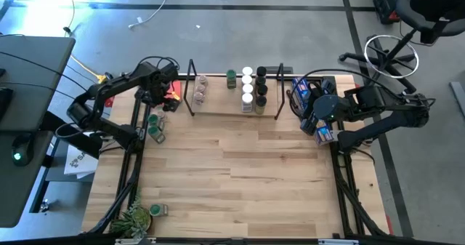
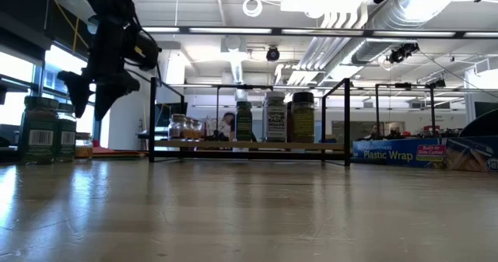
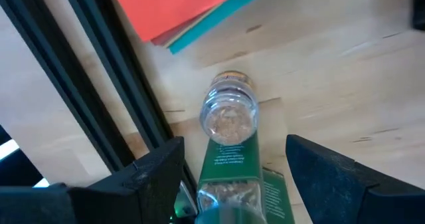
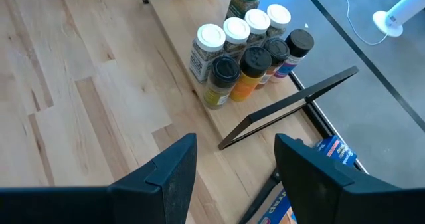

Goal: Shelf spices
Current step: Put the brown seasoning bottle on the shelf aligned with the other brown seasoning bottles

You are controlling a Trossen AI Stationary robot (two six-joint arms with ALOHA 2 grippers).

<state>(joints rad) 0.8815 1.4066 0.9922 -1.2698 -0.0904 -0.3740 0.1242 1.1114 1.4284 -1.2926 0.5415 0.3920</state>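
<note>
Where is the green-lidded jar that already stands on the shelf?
In the high view the green-lidded jar stands at the shelf's back edge near its middle, just left of the cluster of white-lidded jars.

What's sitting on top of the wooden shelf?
On the shelf: small clear jars, a green-lidded jar, then white-lidded jars and black-lidded jars in rows. Some labels are hidden behind neighbours.

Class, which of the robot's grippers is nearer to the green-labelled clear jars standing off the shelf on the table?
The left. The left gripper hangs open just above the green-labelled clear jars; the right gripper, also open, sits beyond the light-wood shelf's far end.
</note>
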